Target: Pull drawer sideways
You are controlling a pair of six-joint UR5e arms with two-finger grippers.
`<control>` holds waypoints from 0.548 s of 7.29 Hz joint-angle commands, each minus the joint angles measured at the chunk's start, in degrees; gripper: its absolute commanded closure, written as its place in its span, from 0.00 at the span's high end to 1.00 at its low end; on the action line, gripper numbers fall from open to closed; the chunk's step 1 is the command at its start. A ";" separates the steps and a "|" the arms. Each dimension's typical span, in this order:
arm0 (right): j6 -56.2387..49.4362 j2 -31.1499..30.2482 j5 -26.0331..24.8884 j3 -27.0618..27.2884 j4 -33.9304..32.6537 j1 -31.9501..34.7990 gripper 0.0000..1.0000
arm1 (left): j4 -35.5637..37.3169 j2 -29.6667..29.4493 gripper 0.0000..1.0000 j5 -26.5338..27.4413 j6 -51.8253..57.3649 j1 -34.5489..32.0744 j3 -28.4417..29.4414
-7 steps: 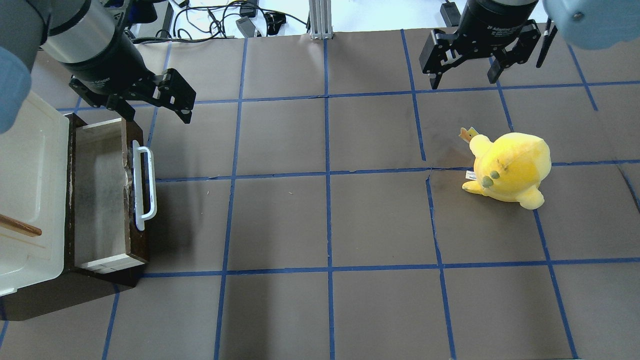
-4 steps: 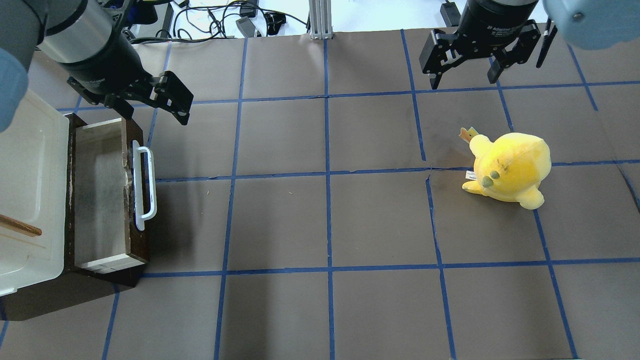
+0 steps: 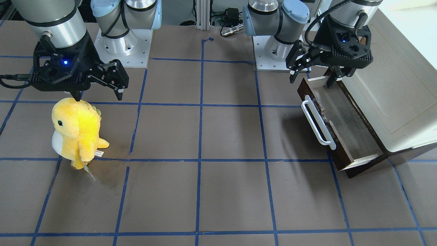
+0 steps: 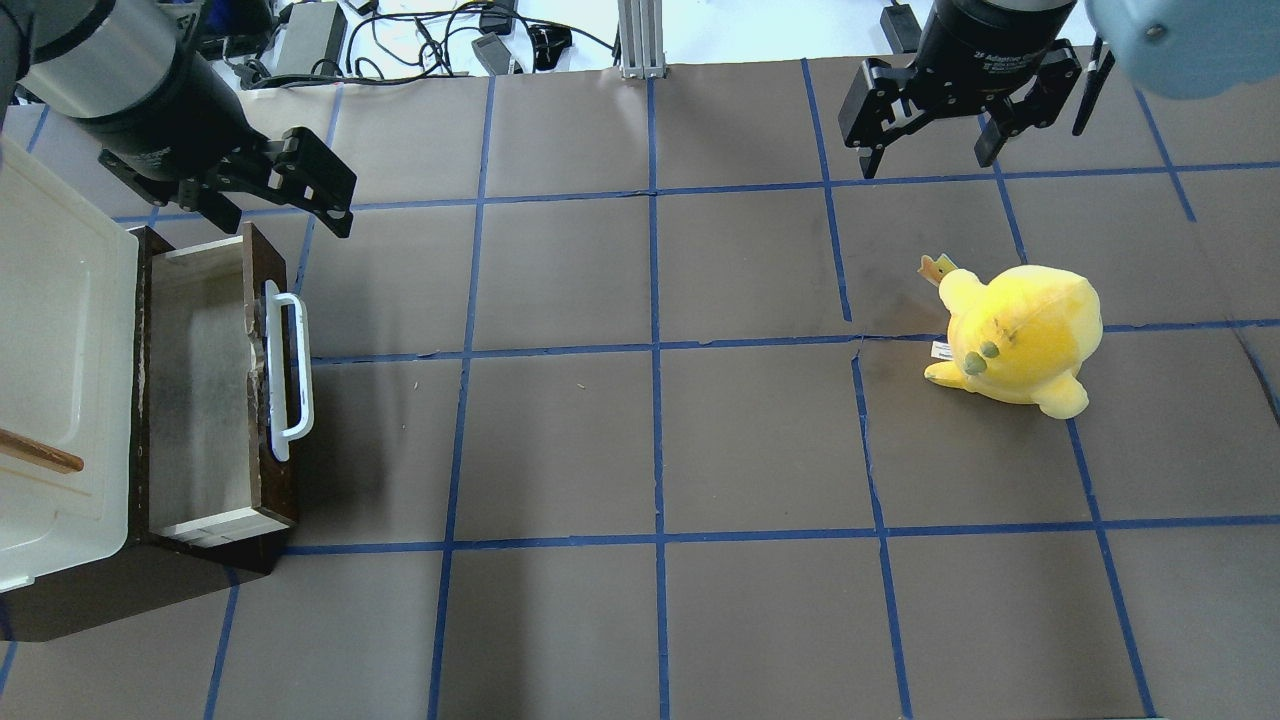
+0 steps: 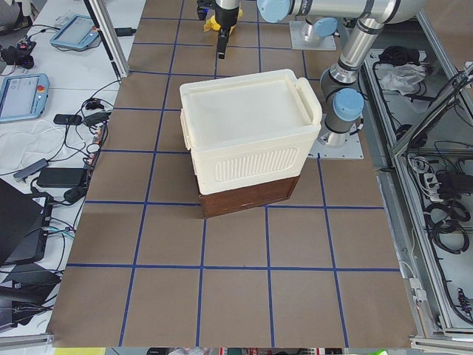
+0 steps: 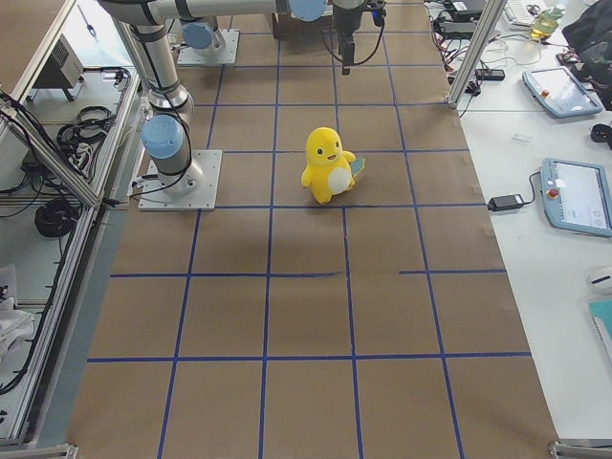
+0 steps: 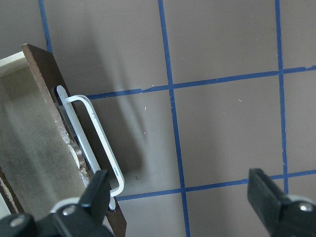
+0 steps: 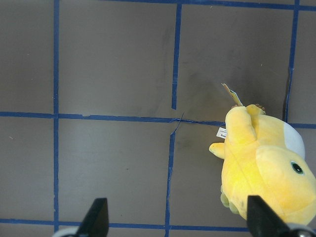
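Note:
The drawer (image 4: 195, 390) stands pulled out of the cabinet at the table's left, its dark brown front and white bar handle (image 4: 290, 375) facing the table's middle. It also shows in the front view (image 3: 344, 126) and the left wrist view (image 7: 54, 123). My left gripper (image 4: 282, 222) is open and empty, hovering above the drawer's far end, clear of the handle (image 7: 94, 143). My right gripper (image 4: 927, 165) is open and empty at the far right, beyond the plush.
The cream cabinet body (image 4: 60, 380) sits on a brown base at the left edge. A yellow plush toy (image 4: 1020, 335) stands on the right half, below my right gripper (image 3: 98, 98). Blue tape lines grid the brown table.
My left gripper has moved left and toward the table's far edge, away from the handle, still open. The drawer and right arm have not moved.

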 commanded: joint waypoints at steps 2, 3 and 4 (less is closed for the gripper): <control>0.00 0.00 0.00 0.00 0.00 0.00 1.00 | -0.07 0.44 1.00 0.26 0.03 -0.07 -0.13; 0.00 0.00 0.00 0.00 0.00 0.00 1.00 | -0.16 0.44 1.00 0.26 0.04 -0.07 -0.30; -0.09 0.00 0.00 0.00 0.00 0.00 1.00 | 0.01 0.52 1.00 0.26 -0.05 -0.07 -0.56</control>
